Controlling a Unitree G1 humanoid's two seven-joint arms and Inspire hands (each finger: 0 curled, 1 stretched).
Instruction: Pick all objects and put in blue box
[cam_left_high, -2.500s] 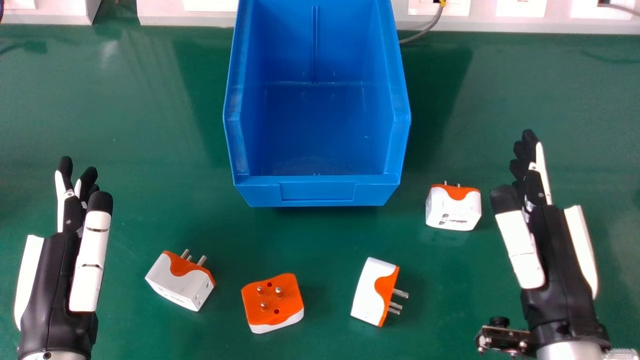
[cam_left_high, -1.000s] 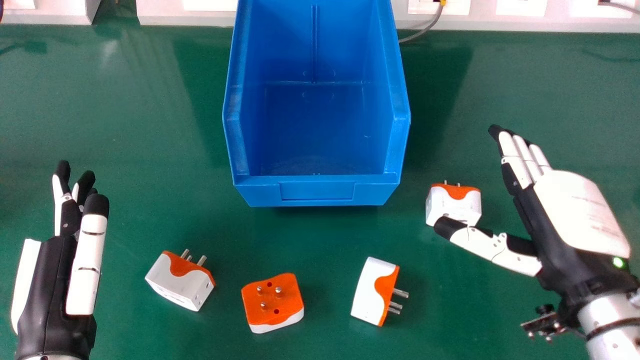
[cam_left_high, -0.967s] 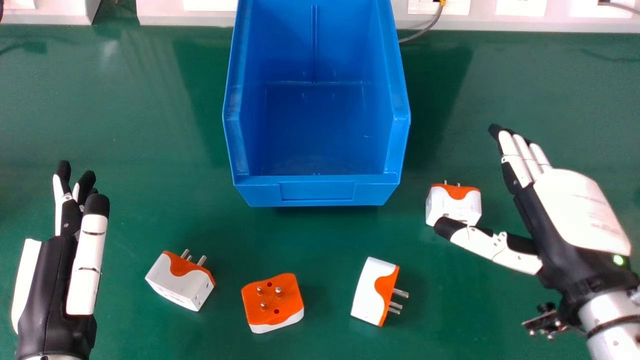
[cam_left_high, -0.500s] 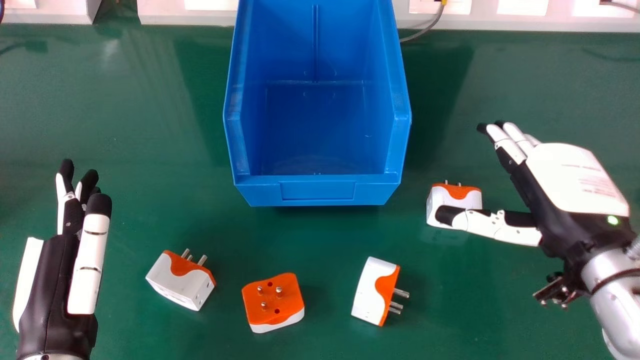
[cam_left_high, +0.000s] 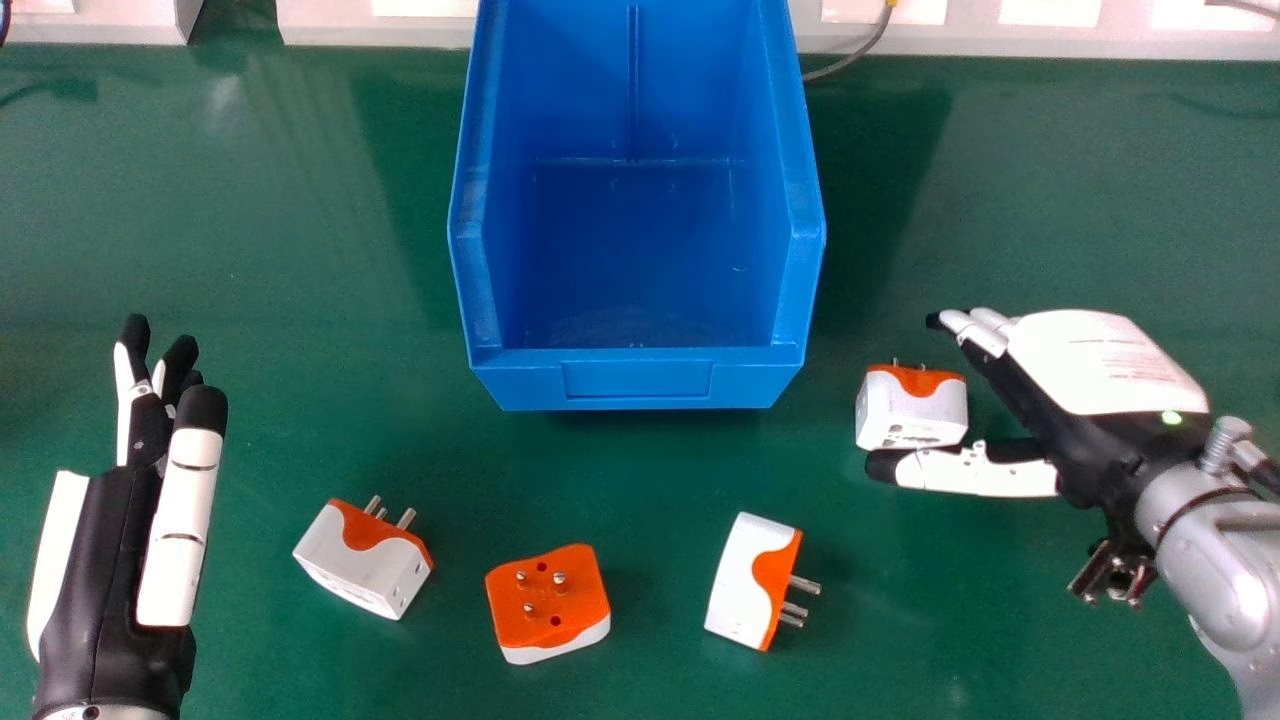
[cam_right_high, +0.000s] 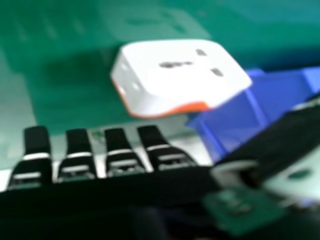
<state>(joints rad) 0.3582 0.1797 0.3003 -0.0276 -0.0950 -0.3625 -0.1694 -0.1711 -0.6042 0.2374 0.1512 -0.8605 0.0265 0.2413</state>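
Here's your right hand (cam_left_high: 1095, 370), released, its thumb (cam_left_high: 975, 471) and straight fingers either side of the right-hand plug adapter (cam_left_high: 912, 415) — contact, you can't tell! That adapter sits on the green table (cam_left_high: 330, 250), right of the blue box (cam_left_high: 640, 380). Your left hand (cam_left_high: 180, 530) is relaxed — and the left adapter (cam_left_high: 355, 575), orange-faced adapter (cam_left_high: 545, 600) and side-lying adapter (cam_left_high: 742, 585) lie nearer you than the box.

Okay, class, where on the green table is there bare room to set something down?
Left of the blue box, the green table lies bare beyond the left hand; likewise right of the box, beyond the right hand. Another patch separates the box's front from the orange-faced adapter. Crowded: around the rightmost adapter, beside the right hand's thumb.
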